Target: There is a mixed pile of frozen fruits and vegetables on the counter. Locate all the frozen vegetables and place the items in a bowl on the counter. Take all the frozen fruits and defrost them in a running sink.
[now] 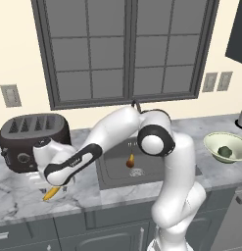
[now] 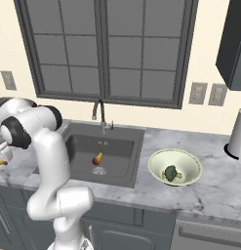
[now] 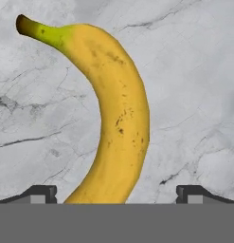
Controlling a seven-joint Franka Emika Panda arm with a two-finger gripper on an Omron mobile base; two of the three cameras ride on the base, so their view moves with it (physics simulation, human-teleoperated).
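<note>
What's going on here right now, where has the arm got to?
The arm is reaching down to the counter left of the sink, with its tool over the banana. The fingers are spread either side of the banana, which lies on the marble and is not yet gripped. The brown fruit already lies in the sink by the drain, and the broccoli sits in the bowl to the right.
</note>
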